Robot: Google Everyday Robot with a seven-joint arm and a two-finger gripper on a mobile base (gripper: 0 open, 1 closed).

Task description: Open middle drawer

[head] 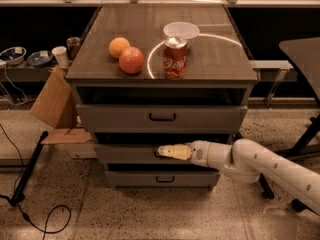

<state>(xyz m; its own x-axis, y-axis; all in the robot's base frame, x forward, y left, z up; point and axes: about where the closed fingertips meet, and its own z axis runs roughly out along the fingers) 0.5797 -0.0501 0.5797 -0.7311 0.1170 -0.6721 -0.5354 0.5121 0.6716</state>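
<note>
The middle drawer point(125, 154) is the second of three grey fronts in the cabinet, and a dark gap shows above its front. My gripper point(167, 152) reaches in from the right on a white arm point(260, 166), and its yellowish tip lies against the centre of the middle drawer's front, right where the small black handle sits. The handle is mostly hidden behind the tip. The top drawer point(162, 117) with the wider black handle is above it, and the lowest drawer point(162, 179) is below.
On the cabinet top point(215, 59) stand a red cola can point(175, 58), a white bowl point(181, 30), an apple point(131, 60) and an orange point(119, 47). A cardboard box point(55, 104) leans at the left. Cables lie on the floor point(45, 219). A dark table point(302, 49) is at the right.
</note>
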